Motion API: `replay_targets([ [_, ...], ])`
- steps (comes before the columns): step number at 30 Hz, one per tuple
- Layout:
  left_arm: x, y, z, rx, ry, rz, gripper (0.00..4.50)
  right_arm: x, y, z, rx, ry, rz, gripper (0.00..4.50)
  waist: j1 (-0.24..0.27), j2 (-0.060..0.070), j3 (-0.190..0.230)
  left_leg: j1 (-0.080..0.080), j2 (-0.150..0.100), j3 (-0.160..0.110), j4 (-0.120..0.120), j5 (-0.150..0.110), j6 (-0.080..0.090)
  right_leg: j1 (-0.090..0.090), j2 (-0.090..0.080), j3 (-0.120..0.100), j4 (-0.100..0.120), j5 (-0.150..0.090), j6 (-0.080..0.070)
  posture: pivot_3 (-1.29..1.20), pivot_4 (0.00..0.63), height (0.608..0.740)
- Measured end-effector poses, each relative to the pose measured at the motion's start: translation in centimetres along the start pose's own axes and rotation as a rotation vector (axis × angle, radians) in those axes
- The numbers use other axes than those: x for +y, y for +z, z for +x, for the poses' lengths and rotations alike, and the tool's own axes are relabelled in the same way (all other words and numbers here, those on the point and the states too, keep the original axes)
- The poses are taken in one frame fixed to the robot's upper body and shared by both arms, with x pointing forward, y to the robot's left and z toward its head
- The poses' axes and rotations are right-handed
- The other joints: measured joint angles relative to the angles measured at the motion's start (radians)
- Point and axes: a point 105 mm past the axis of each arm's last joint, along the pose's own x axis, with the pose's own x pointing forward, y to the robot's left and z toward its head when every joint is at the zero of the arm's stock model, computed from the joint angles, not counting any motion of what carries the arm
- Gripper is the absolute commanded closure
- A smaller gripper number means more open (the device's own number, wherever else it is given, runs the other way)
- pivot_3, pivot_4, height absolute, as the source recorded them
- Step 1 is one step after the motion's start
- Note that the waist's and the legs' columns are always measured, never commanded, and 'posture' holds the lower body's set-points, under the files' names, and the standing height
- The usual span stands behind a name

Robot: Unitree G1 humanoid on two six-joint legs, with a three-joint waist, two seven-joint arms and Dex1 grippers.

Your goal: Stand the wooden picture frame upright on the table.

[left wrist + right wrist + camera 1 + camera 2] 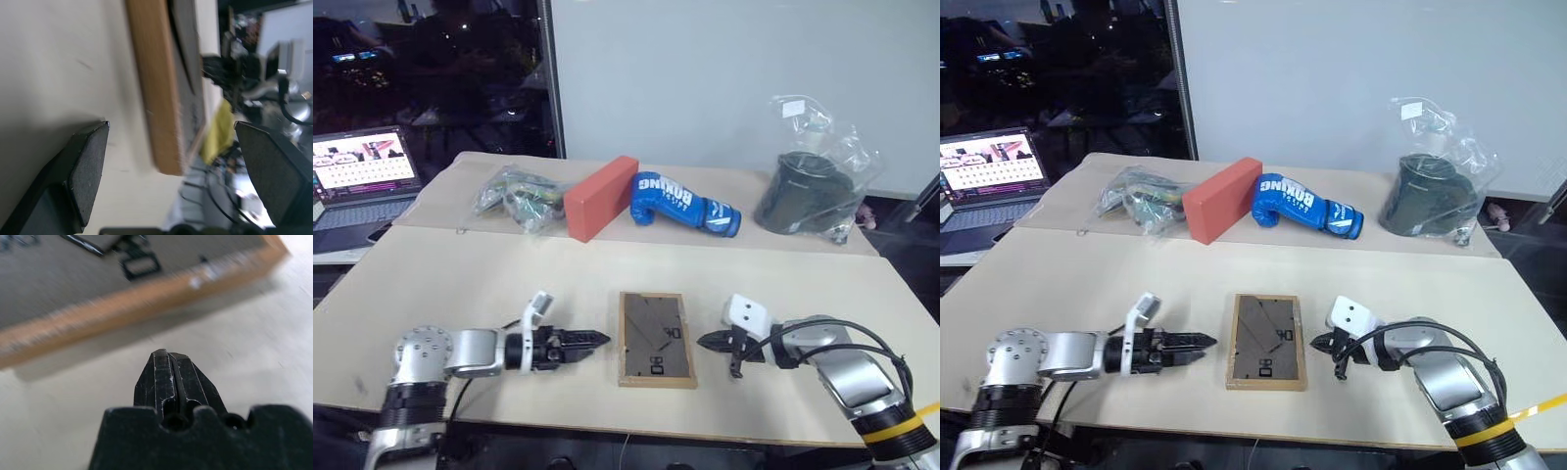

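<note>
Wood-edged and face down, the wooden picture frame (655, 339) lies flat near the table's (440, 279) front edge. To its left we see the left gripper (597, 341), jaws spread; to its right the right gripper (705, 342), fingers pressed together, neither touching it.
</note>
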Motion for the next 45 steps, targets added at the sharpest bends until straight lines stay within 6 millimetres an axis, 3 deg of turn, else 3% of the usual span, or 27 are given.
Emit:
replay_targets([
  [11,-1.1,-0.3,4.1,0.098,-0.038,-0.103,0.07,1.0,0.5,0.9,-0.027,0.003,0.021,4.50,0.033,0.003,-0.003,0.000,-0.005,-0.001,0.000,-0.001,-0.001,0.001,-0.004,-0.001,-0.002,0.000,-0.002,0.00,0.150,0.736],
  [15,-1.2,-0.2,4.6,0.112,-0.025,-0.097,0.07,1.4,0.6,1.0,-0.032,0.005,0.022,4.50,0.039,0.002,-0.004,0.000,-0.011,-0.001,0.001,-0.006,-0.007,0.003,-0.011,-0.002,-0.005,-0.001,-0.004,0.00,0.150,0.736],
  [18,-1.1,-0.3,4.6,0.113,-0.017,-0.101,0.78,1.5,0.6,1.0,-0.033,0.004,0.020,4.50,0.037,0.002,-0.004,0.000,-0.012,-0.002,0.000,-0.006,-0.006,0.002,-0.011,-0.002,-0.005,0.001,0.000,0.00,0.150,0.736],
  [23,-0.3,-1.4,4.4,0.144,0.029,-0.113,2.70,1.5,0.6,1.0,-0.035,-0.004,0.020,4.50,0.028,0.002,-0.004,-0.001,-0.012,-0.004,-0.002,-0.007,-0.006,0.002,-0.011,-0.003,-0.005,0.001,-0.001,0.00,0.150,0.736],
  [25,-0.9,-1.4,4.2,0.139,-0.015,-0.118,3.24,1.4,0.6,0.9,-0.036,-0.013,0.028,4.50,0.027,0.001,-0.004,-0.002,-0.012,-0.004,-0.001,-0.007,-0.006,0.002,-0.011,-0.005,-0.005,0.001,-0.001,0.00,0.150,0.736],
  [29,-1.1,-1.3,3.7,0.148,-0.029,-0.109,3.37,0.3,0.2,-0.1,-0.049,-0.055,0.136,4.50,0.027,0.001,-0.003,-0.005,-0.012,-0.005,0.000,-0.006,-0.006,0.000,-0.011,-0.006,-0.005,0.001,-0.002,0.00,0.150,0.736],
  [33,-2.1,0.8,3.3,0.092,-0.002,0.027,3.37,-3.4,0.3,-4.2,-0.078,-0.185,0.227,4.50,0.028,0.001,-0.001,-0.014,-0.012,-0.006,0.000,-0.003,-0.004,-0.003,-0.011,-0.007,-0.005,0.003,-0.003,0.00,0.150,0.736],
  [34,-2.4,2.0,2.5,0.029,0.041,0.162,3.37,-4.7,1.5,-5.9,-0.143,-0.222,0.273,4.03,0.024,0.001,0.000,-0.015,-0.012,-0.006,0.000,0.000,0.001,-0.005,-0.011,-0.007,-0.004,0.003,-0.003,0.00,0.150,0.736],
  [38,-4.1,5.6,0.7,-0.182,0.097,0.565,3.37,-6.1,6.2,-8.0,-0.366,-0.195,0.338,3.04,0.010,0.003,0.001,-0.015,-0.012,-0.007,-0.006,0.002,0.000,-0.005,-0.011,-0.007,-0.005,0.003,-0.004,0.00,0.150,0.736],
  [39,-4.5,5.6,0.4,-0.173,0.068,0.619,3.37,-5.8,7.7,-7.9,-0.420,-0.153,0.341,2.54,0.010,0.003,0.001,-0.014,-0.012,-0.007,-0.008,0.002,0.001,-0.005,-0.011,-0.008,-0.005,0.003,-0.004,0.00,0.150,0.736],
  [42,-4.6,4.6,0.6,-0.091,-0.016,0.674,3.37,-4.5,10.6,-7.0,-0.516,-0.057,0.342,1.54,0.012,0.003,0.002,-0.017,-0.012,-0.007,-0.009,0.002,0.001,-0.007,-0.011,-0.008,-0.005,0.002,-0.003,0.00,0.150,0.736],
  [45,-5.4,4.8,0.5,-0.061,-0.091,0.693,3.37,-2.9,13.4,-5.2,-0.581,0.038,0.322,0.53,0.016,0.003,0.003,-0.025,-0.012,-0.008,-0.009,0.003,0.002,-0.015,-0.011,-0.009,-0.002,0.002,-0.003,0.00,0.150,0.736],
])
